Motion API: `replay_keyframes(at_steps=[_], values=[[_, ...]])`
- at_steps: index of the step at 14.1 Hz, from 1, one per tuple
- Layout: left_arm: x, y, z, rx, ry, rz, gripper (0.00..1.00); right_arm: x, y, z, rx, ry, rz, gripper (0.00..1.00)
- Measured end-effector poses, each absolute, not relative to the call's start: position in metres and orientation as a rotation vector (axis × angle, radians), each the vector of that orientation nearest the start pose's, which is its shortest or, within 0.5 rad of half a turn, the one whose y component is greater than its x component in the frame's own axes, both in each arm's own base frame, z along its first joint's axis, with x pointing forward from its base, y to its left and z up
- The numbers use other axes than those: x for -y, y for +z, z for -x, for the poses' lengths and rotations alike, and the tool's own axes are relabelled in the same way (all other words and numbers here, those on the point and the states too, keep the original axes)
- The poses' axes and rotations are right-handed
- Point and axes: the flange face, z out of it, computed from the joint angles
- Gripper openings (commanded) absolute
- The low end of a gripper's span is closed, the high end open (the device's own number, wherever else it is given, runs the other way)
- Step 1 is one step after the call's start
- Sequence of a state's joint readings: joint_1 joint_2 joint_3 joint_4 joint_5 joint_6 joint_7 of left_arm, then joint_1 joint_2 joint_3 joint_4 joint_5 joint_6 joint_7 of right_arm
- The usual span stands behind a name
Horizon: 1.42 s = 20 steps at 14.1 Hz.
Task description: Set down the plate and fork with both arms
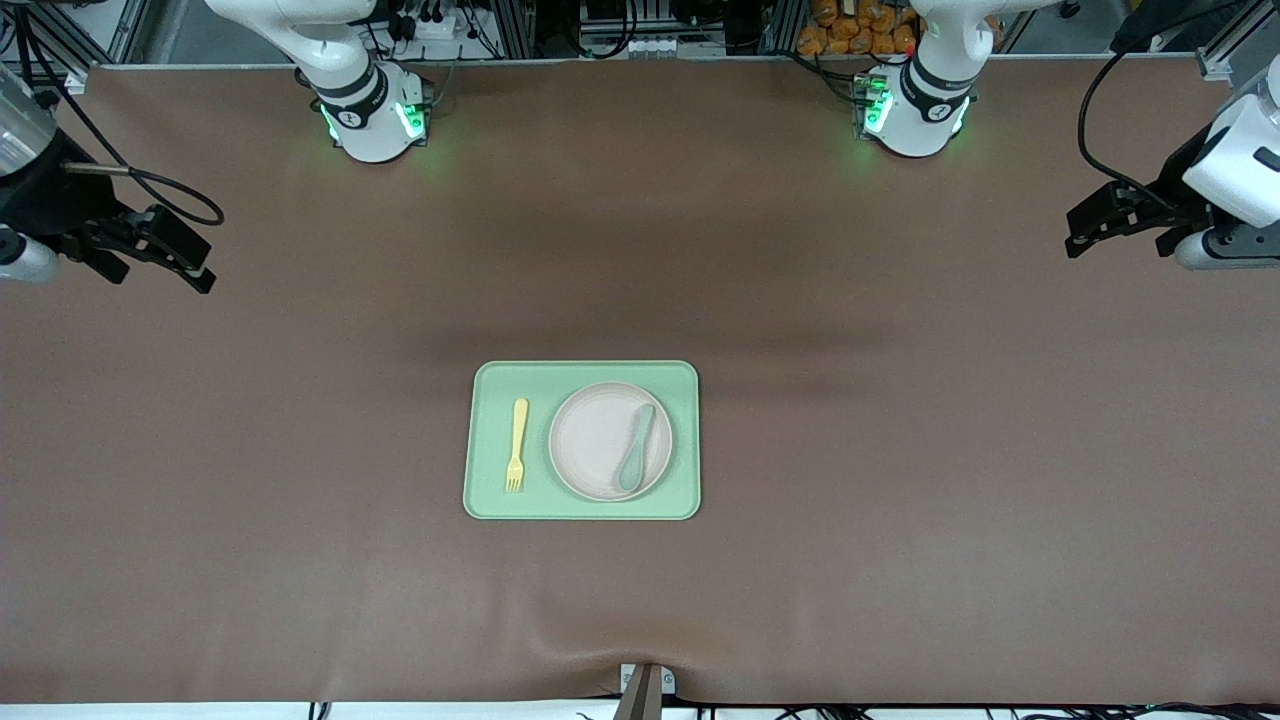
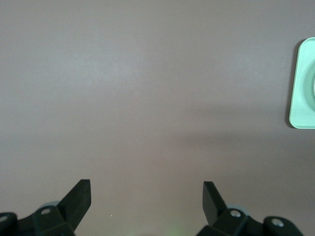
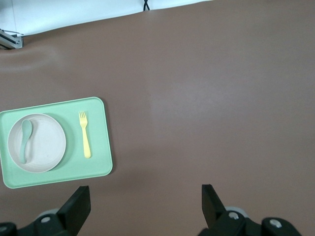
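Note:
The off-white plate (image 1: 595, 440) lies on a light-green tray (image 1: 488, 450) at the table's middle, and a grey-green spoon (image 1: 636, 448) lies in it. The pale-yellow fork (image 1: 518, 443) lies on the tray beside the plate, toward the right arm's end. The right wrist view shows the tray (image 3: 96, 164), plate (image 3: 47, 145), spoon (image 3: 25, 140) and fork (image 3: 85, 133). My left gripper (image 1: 1085, 232) hangs open and empty over bare table at the left arm's end (image 2: 146, 189). My right gripper (image 1: 190, 268) hangs open and empty over bare table at the right arm's end (image 3: 145, 194).
The brown mat (image 1: 900, 450) covers the whole table. A corner of the tray (image 2: 301, 88) shows in the left wrist view. A small clamp (image 1: 645, 685) sits at the table edge nearest the front camera. Both arm bases (image 1: 375, 115) (image 1: 915, 110) stand along the back edge.

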<state>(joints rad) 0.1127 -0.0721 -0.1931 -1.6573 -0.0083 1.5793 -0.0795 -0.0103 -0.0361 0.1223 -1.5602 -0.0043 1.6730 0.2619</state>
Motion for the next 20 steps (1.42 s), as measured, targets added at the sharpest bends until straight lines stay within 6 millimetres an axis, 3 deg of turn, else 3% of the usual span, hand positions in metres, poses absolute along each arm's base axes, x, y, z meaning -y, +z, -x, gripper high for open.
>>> replay_keyframes(at_steps=[7,20], values=[[0.049,0.621,-0.531,-0.004,0.003,3.136,1.00,-0.051,0.665,-0.544,-0.062,-0.168,3.145,1.00],[0.049,0.614,-0.532,-0.007,0.003,3.136,1.00,-0.043,0.665,-0.543,-0.050,-0.144,3.154,1.00]])
